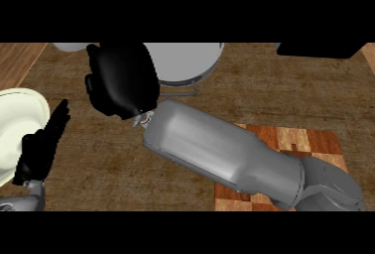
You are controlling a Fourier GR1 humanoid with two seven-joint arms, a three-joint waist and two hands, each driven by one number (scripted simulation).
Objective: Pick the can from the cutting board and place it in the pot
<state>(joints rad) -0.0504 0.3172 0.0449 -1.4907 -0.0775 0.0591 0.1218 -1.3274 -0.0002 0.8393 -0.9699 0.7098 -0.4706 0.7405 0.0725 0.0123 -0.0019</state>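
Fingers of the right hand [121, 79] curl downward beside the grey pot [187, 62], hiding whatever they may hold, so the can cannot be seen, while the forearm crosses above the cutting board [311, 141] and the left hand [42, 146] rests open by a pale plate [18, 124] on the tabletop [293, 94].

Light is even and moderate, neither bright nor dim, with no clear single source. The grey forearm [219, 149] carries a soft pale sheen along its upper face and darkens toward its lower edge. The black right hand [121, 79] at upper centre shows almost no highlights, so its shape is hard to read. The brown worktop [293, 94] looks flat and mottled, with hardly any cast shadows.
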